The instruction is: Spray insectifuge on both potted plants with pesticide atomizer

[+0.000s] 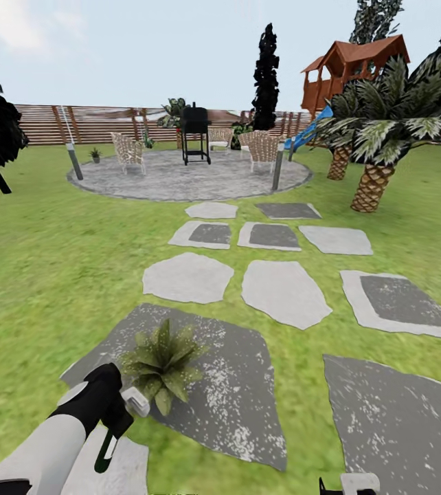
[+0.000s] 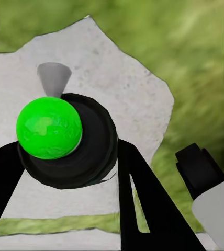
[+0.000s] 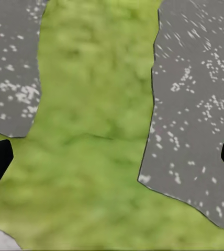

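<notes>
A potted plant (image 1: 162, 363), a low rosette of pointed green leaves, stands on a speckled grey stepping stone (image 1: 234, 392) in the garden, close in front of me. My left gripper (image 1: 119, 414) hovers just left of it, shut on the pesticide atomizer (image 1: 137, 401). In the left wrist view the atomizer (image 2: 88, 157) is a black round body with a bright green ball and a grey cone nozzle, clamped between the black fingers (image 2: 143, 204). My right gripper (image 3: 112, 159) hangs open over grass and stone; part of it (image 1: 349, 484) shows low in the head view.
Grey stepping stones (image 1: 284, 292) lead across the lawn to a round gravel patio (image 1: 186, 177) with chairs and a black grill (image 1: 196, 132). A small green plant (image 1: 95, 155) sits at the patio's left edge. A palm (image 1: 378, 148) stands at the right, with a wooden fence behind.
</notes>
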